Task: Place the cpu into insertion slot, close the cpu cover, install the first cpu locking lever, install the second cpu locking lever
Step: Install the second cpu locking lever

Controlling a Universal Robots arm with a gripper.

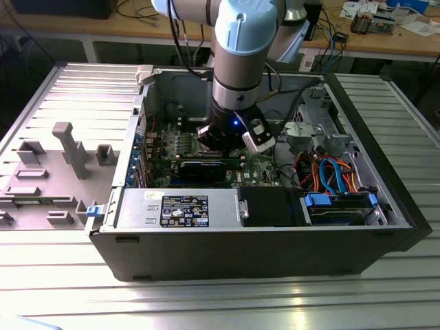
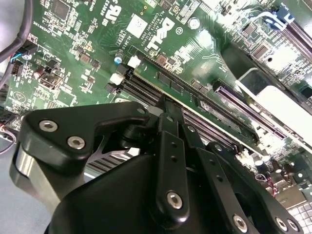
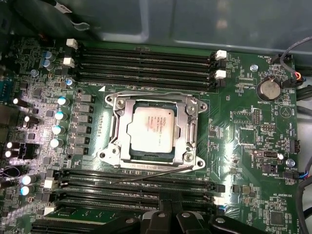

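Observation:
In the first wrist view the cpu (image 3: 152, 129), a silver-grey square, lies in the insertion slot (image 3: 152, 166) on the green board. The cpu cover (image 3: 121, 127), a silvery frame, lies flat around it. One thin locking lever (image 3: 146, 92) runs along the socket's edge beside the upper memory slots. The other lever (image 3: 141, 176) slants away from the opposite edge, its end over the memory slots. My gripper (image 3: 166, 204) hovers over those slots just past that lever, fingers together and holding nothing. The second wrist view shows the gripper (image 2: 164, 106) close above the long black slots.
The board sits inside an open computer case (image 1: 130, 206) on a metal table. Memory slots (image 3: 146, 61) flank the socket on both sides. A black expansion card (image 1: 199, 167), a power supply (image 1: 182, 208) and orange and blue cables (image 1: 330, 172) crowd the case around the arm.

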